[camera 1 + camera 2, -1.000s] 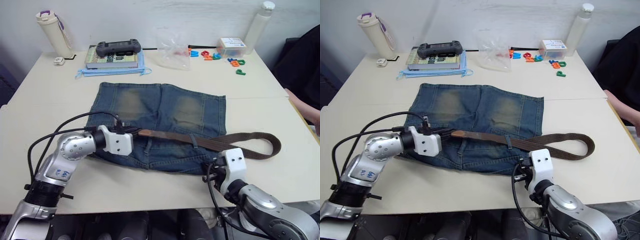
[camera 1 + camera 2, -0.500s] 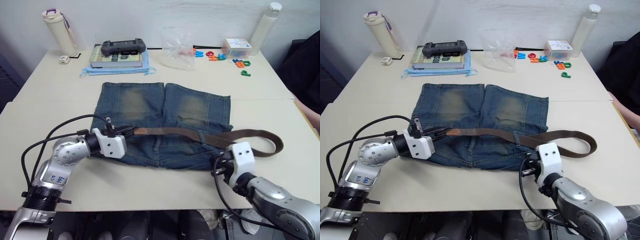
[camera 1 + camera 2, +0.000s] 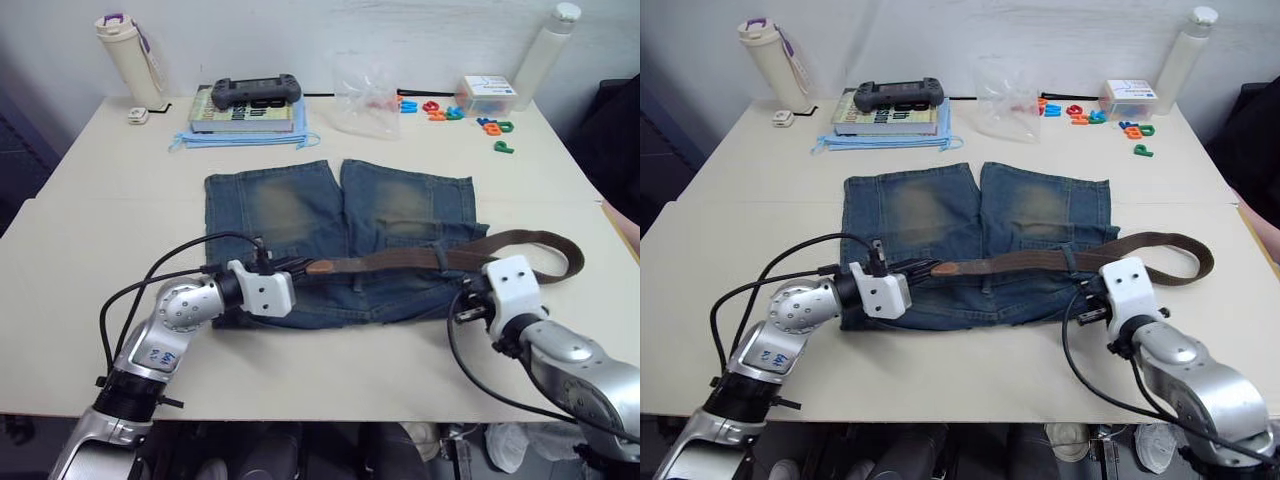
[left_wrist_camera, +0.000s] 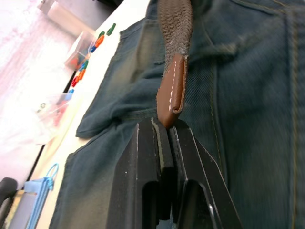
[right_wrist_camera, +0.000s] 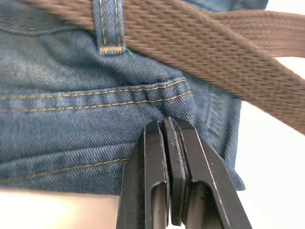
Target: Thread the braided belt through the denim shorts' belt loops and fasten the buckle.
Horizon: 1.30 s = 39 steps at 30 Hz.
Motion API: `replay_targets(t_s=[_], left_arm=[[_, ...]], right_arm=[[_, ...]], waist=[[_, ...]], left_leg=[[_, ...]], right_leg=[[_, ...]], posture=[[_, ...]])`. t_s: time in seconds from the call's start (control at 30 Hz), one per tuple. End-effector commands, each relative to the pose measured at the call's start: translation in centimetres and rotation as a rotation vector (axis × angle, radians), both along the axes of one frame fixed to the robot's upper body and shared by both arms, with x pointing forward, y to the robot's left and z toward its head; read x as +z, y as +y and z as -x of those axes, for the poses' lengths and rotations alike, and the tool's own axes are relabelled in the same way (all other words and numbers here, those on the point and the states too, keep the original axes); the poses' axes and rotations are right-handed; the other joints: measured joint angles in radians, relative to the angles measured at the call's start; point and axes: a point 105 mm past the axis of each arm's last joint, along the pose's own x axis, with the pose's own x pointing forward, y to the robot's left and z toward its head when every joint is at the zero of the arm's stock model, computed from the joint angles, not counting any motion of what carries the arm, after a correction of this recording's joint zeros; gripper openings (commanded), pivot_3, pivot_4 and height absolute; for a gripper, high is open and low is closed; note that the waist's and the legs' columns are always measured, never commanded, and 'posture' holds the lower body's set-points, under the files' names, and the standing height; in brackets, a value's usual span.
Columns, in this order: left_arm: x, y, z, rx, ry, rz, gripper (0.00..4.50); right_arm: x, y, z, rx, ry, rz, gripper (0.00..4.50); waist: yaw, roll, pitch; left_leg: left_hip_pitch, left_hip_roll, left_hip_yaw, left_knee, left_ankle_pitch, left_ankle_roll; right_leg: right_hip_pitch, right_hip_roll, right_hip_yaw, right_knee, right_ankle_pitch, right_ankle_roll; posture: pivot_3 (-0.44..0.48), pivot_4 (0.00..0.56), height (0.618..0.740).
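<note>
Left wrist view: left gripper (image 4: 164, 125) pinching belt (image 4: 174, 33) tan tip over shorts (image 4: 248, 119). Right gripper (image 5: 164, 125) pressed together on shorts' waistband, belt through loop (image 5: 110, 26).

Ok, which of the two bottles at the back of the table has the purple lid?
The cream bottle at the back left corner, near the book. Its cap and strap are purple; the white bottle at the back right has a plain white cap.

Both arms reach forward low, the left gripper (image 4: 164, 131) and right gripper (image 5: 164, 126) with fingers pressed together.
</note>
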Motion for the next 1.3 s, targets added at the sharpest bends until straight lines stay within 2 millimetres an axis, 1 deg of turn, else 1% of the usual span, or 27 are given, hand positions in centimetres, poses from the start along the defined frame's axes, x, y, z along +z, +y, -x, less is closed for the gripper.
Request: replay_targets(t_s=[0.03, 0.1, 0.17, 0.23, 0.3, 0.37, 0.4, 0.43, 0.47, 0.53, 0.6, 0.7, 0.8, 0.87, 1.03, 1.17, 1.3], left_arm=[[1.2, -0.7, 0.0, -0.003, -0.05, 0.02, 0.0], [1.2, -1.0, 0.0, 0.0, -0.046, 0.03, 0.0], [1.3, -1.3, -0.1, -0.001, -0.045, 0.039, 0.0], [1.4, -1.6, 0.0, 0.0, -0.044, 0.05, 0.0], [1.5, -1.9, -0.1, -0.002, -0.043, 0.059, 0.0], [1.6, -2.1, -0.1, -0.003, -0.043, 0.065, 0.0], [1.6, -2.1, -0.1, -0.003, -0.043, 0.067, 0.0], [1.7, -2.2, -0.2, -0.003, -0.044, 0.072, 0.0], [1.8, -2.3, -0.2, -0.004, -0.046, 0.076, 0.0], [2.0, -2.5, -0.3, -0.006, -0.053, 0.088, 0.0], [2.2, -2.7, -0.3, -0.011, -0.06, 0.096, 0.0], [2.4, -3.0, -0.3, -0.018, -0.07, 0.102, 0.0], [2.6, -3.1, -0.3, -0.021, -0.085, 0.107, 0.0], [2.8, -3.2, -0.2, -0.026, -0.098, 0.108, 0.0], [3.0, -3.4, -0.1, -0.038, -0.125, 0.1, 0.0], [2.9, -3.5, 0.1, -0.05, -0.143, 0.087, 0.0], [2.7, -3.1, 0.1, -0.045, -0.145, 0.07, 0.0]], right_arm=[[2.9, -0.5, -0.3, -0.019, -0.118, -0.041, 0.02], [3.6, -0.3, 0.0, -0.011, -0.142, -0.077, 0.02], [4.5, -0.1, 0.4, 0.005, -0.165, -0.105, 0.02], [5.2, 0.0, 0.7, 0.012, -0.187, -0.127, 0.72], [6.5, 0.8, 1.2, 0.055, -0.225, -0.231, 1.42], [7.8, 2.1, 1.9, 0.136, -0.253, -0.355, 2.39], [8.1, 2.5, 2.2, 0.16, -0.256, -0.391, 2.92], [8.5, 3.5, 2.5, 0.208, -0.256, -0.477, 3.39], [8.8, 4.2, 2.8, 0.24, -0.249, -0.547, 3.69], [8.6, 6.1, 3.3, 0.278, -0.196, -0.728, 3.69], [8.3, 8.0, 3.5, 0.264, -0.13, -0.912, 3.69], [7.8, 10.0, 3.5, 0.224, -0.036, -1.091, 3.69], [7.6, 11.6, 3.2, 0.182, 0.034, -1.26, 3.69], [6.9, 12.5, 2.9, 0.16, 0.079, -1.306, 3.69], [6.1, 13.7, 1.8, 0.132, 0.117, -1.371, 3.69], [6.3, 13.7, 0.8, 0.119, 0.09, -1.424, 3.69], [7.0, 13.2, 0.2, 0.111, 0.049, -1.443, 3.69]], waist=[[-0.001, 0.0, 0.0], [-0.001, 0.0, 0.0], [-0.001, 0.0, 0.0], [-0.001, 0.0, 0.0], [-0.001, 0.0, 0.0], [-0.002, 0.0, 0.0], [-0.002, 0.0, 0.0], [-0.003, 0.0, 0.0], [-0.002, 0.0, 0.0], [-0.002, 0.0, 0.0], [-0.004, 0.0, 0.0], [-0.007, 0.0, 0.0], [-0.008, 0.0, 0.0], [-0.009, 0.0, 0.0], [-0.011, 0.0, 0.0], [-0.015, 0.0, 0.0], [-0.024, 0.0, 0.0]], left_leg=[[-0.002, 0.0, 0.0, 0.0, 0.0, 0.0], [-0.009, 0.0, 0.0, 0.001, 0.002, -0.002], [-0.009, 0.0, 0.0, 0.001, 0.002, -0.002], [-0.01, 0.0, 0.0, 0.001, 0.002, -0.002], [-0.009, 0.0, 0.0, 0.001, 0.002, -0.002], [-0.009, 0.0, 0.0, 0.001, 0.002, -0.002], [-0.009, 0.0, 0.0, 0.001, 0.002, -0.002], [-0.009, 0.0, 0.0, 0.001, 0.002, -0.002], [-0.009, 0.001, 0.0, 0.001, 0.002, -0.002], [-0.009, 0.001, 0.0, 0.001, 0.002, -0.002], [-0.01, 0.001, 0.0, 0.002, 0.002, -0.002], [-0.01, 0.001, 0.001, 0.003, 0.003, -0.001], [-0.01, 0.0, 0.001, 0.003, 0.003, -0.001], [-0.009, 0.0, 0.001, 0.004, 0.003, -0.001], [-0.009, 0.0, 0.001, 0.004, 0.003, -0.001], [-0.009, 0.0, 0.001, 0.004, 0.003, -0.002], [-0.009, -0.001, 0.001, 0.004, 0.003, -0.002]], right_leg=[[-0.003, 0.0, 0.0, 0.0, 0.0, 0.0], [-0.009, 0.0, 0.0, 0.002, 0.0, 0.0], [-0.01, 0.0, 0.0, 0.002, 0.0, 0.0], [-0.01, 0.0, 0.0, 0.002, 0.0, 0.0], [-0.009, 0.0, 0.0, 0.002, 0.0, 0.0], [-0.009, 0.0, 0.0, 0.002, 0.0, 0.001], [-0.009, 0.0, 0.0, 0.002, 0.001, 0.001], [-0.009, 0.0, 0.0, 0.002, 0.001, 0.001], [-0.009, 0.001, 0.0, 0.002, 0.001, 0.001], [-0.009, 0.0, 0.0, 0.003, 0.001, 0.0], [-0.009, 0.0, 0.001, 0.003, 0.0, 0.0], [-0.009, 0.0, 0.002, 0.004, 0.001, 0.0], [-0.009, 0.0, 0.002, 0.005, 0.001, 0.0], [-0.01, 0.0, 0.002, 0.006, 0.001, 0.0], [-0.011, 0.0, 0.002, 0.008, 0.001, 0.0], [-0.011, 0.001, 0.002, 0.009, 0.0, 0.0], [-0.011, 0.001, 0.002, 0.009, 0.001, 0.0]], posture=[[0.0, 0.15, 0.659], [0.0, 0.15, 0.659], [0.0, 0.15, 0.659], [0.0, 0.15, 0.659], [0.0, 0.15, 0.659], [0.0, 0.15, 0.659], [0.0, 0.15, 0.659], [0.0, 0.15, 0.659], [0.0, 0.15, 0.659], [0.0, 0.15, 0.659], [0.0, 0.15, 0.659], [0.0, 0.15, 0.659], [0.0, 0.15, 0.659], [0.0, 0.15, 0.659], [0.0, 0.15, 0.659], [0.0, 0.15, 0.659], [0.0, 0.15, 0.659]])
